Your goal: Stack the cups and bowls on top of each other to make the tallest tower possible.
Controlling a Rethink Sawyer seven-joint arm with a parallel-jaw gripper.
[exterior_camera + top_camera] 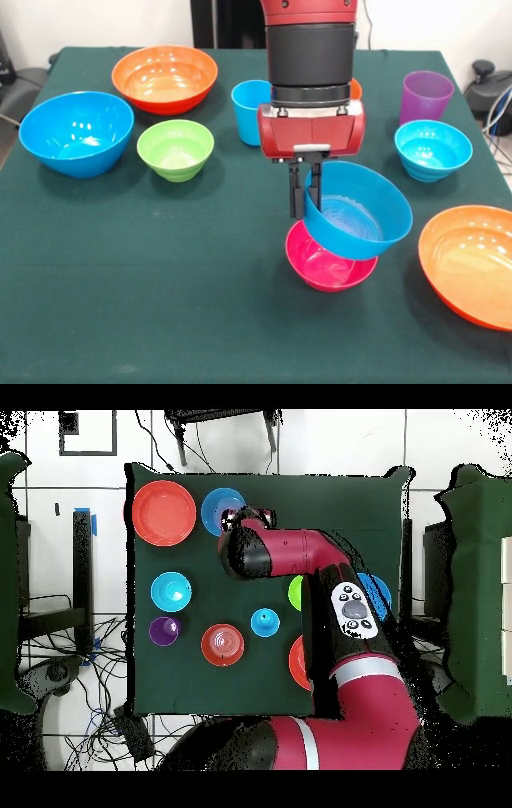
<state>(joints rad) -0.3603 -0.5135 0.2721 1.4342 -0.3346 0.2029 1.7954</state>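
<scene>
On your far left in the front view sits the big blue bowl [76, 132] on the green bench [160, 304], with a wide orange bowl [165, 78] behind it and a small green bowl [175, 149] just to its right. All three stand upright and apart from each other.

Next you see the light blue cup [250, 110], upright behind the arm [310, 48] and partly hidden by it. A sliver of another orange bowl [356, 88] peeks out from behind the arm's right side.

In the middle, the gripper [306, 192] slants down with its fingers [297, 196] pinching the near-left rim of a blue bowl [356, 210], one finger inside the wall and one outside. That bowl is tilted, its open side turned up and towards you, and its lower edge overlaps the pink bowl [330, 260] standing on the bench beneath; you cannot tell whether the two touch. From overhead, the blue bowl [222, 510] shows beside the arm's end, next to the big orange one [164, 512].

Further right stand the purple cup [426, 96], upright near the far edge, and a cyan bowl [433, 149] just in front of it. At your far right, a large orange bowl [470, 264] is cut off by the picture's edge
</scene>
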